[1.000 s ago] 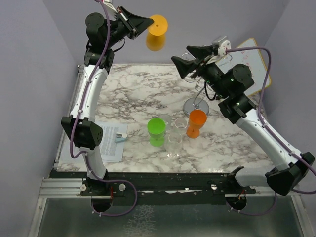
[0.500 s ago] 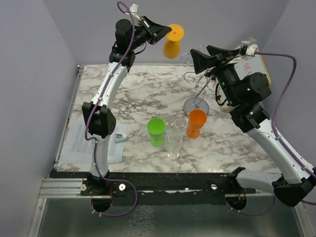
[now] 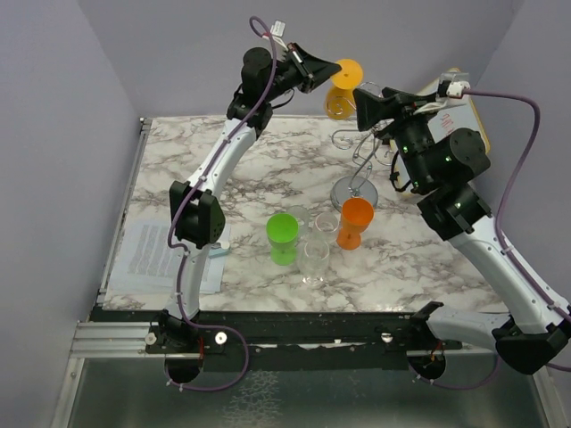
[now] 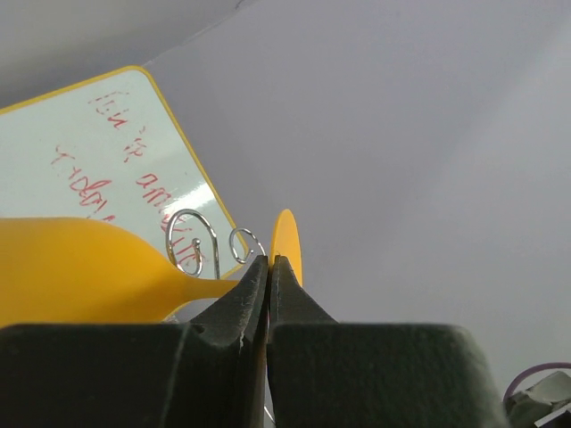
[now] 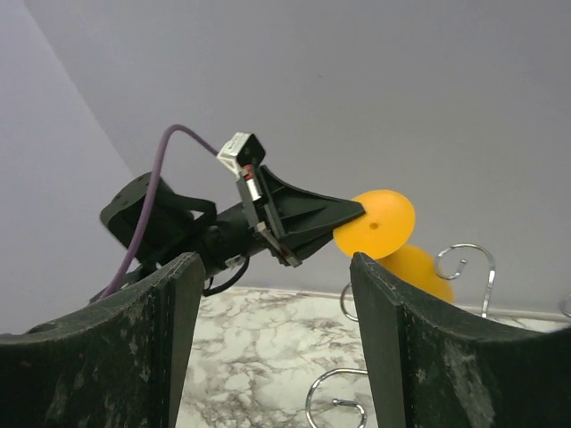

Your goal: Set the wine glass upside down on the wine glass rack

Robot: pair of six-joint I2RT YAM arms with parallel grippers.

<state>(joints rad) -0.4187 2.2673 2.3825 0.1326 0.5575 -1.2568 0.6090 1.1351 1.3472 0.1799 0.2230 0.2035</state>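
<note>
The wine glass (image 3: pixel 339 100), orange-yellow, is hanging upside down in the air above the far edge of the marble table (image 3: pixel 277 169), foot uppermost and bowl below, slightly tilted; it is sitting just beside the top curls of the wine glass rack (image 3: pixel 353 193), and whether it is touching the wire I cannot tell; the left gripper (image 3: pixel 334 68) is pinching the stem just under the foot, its jaws pressed together on it; in the left wrist view two silver curls are showing just behind the stem, with the tilted whiteboard (image 4: pixel 98 152) beyond; the rack is standing on its shiny disc base toward the far right of the table; the right gripper (image 3: pixel 362 107) is hovering by the rack's top, facing the glass, its jaws standing apart with nothing between them; nearer the arms an orange glass (image 3: pixel 355 221), a green cup (image 3: pixel 284 237) and some clear glasses (image 3: pixel 314 259) are standing upright close together; a printed sheet (image 3: pixel 156 259) is lying at the table's left edge.
</note>
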